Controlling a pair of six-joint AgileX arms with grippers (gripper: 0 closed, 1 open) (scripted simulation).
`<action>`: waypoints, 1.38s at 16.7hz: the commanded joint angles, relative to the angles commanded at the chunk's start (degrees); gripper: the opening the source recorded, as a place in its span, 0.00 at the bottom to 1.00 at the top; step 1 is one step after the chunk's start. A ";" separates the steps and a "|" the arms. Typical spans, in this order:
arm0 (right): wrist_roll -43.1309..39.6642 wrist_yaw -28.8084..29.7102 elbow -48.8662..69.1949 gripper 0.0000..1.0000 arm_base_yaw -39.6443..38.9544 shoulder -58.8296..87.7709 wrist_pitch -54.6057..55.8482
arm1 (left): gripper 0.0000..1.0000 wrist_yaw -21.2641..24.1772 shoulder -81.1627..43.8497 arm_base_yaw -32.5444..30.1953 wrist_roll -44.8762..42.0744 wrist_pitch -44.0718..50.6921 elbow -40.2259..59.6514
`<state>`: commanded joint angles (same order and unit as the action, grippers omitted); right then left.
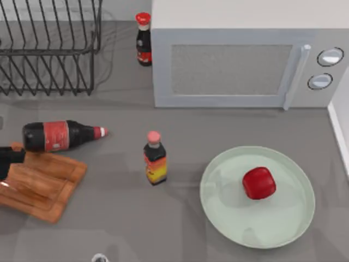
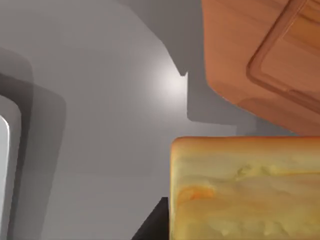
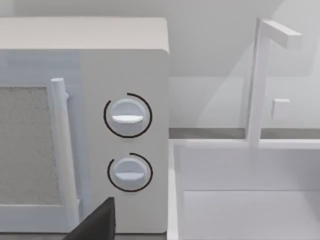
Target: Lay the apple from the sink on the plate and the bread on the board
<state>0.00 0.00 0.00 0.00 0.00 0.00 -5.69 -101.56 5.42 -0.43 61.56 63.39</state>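
The red apple (image 1: 259, 183) lies on the pale green plate (image 1: 283, 229) at the table's right. The bread (image 2: 245, 190), golden and pale yellow, sits very close in the left wrist view, held by my left gripper (image 1: 7, 159) with a dark finger (image 2: 152, 226) beside it. It hangs over grey tabletop just off the wooden board's (image 2: 270, 55) corner. In the top view the board (image 1: 41, 188) lies at the far left, with the left gripper over its back left edge. My right gripper (image 3: 97, 224) faces the microwave and the white sink (image 3: 240, 200).
A large bottle (image 1: 60, 135) lies on its side just behind the board. A small bottle (image 1: 155, 159) stands mid-table and another (image 1: 143, 39) stands beside the microwave (image 1: 240, 65). A wire dish rack (image 1: 49, 46) fills the back left. A faucet (image 3: 260, 80) rises over the sink.
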 joint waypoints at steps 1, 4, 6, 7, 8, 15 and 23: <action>0.00 0.00 0.00 1.00 0.00 0.00 0.00 | 0.00 0.50 0.00 -0.49 0.05 -1.04 -0.43; 0.00 0.00 0.00 1.00 0.00 0.00 0.00 | 0.00 3.01 -0.85 -3.34 0.34 -5.98 -0.44; 0.00 0.00 0.00 1.00 0.00 0.00 0.00 | 0.00 4.78 -2.12 -5.55 0.55 -10.11 0.20; 0.00 0.00 0.00 1.00 0.00 0.00 0.00 | 0.00 5.46 -2.87 -6.37 0.64 -11.69 0.51; 0.00 0.00 0.00 1.00 0.00 0.00 0.00 | 0.00 5.92 -3.52 -6.89 0.72 -12.69 0.72; 0.00 0.00 0.00 1.00 0.00 0.00 0.00 | 0.15 6.10 -3.87 -7.08 0.76 -13.07 0.78; 0.00 0.00 0.00 1.00 0.00 0.00 0.00 | 0.75 6.10 -3.87 -7.08 0.76 -13.07 0.78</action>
<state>0.00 0.00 0.00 0.00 0.00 0.00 0.41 -105.43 -1.66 0.33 48.49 64.17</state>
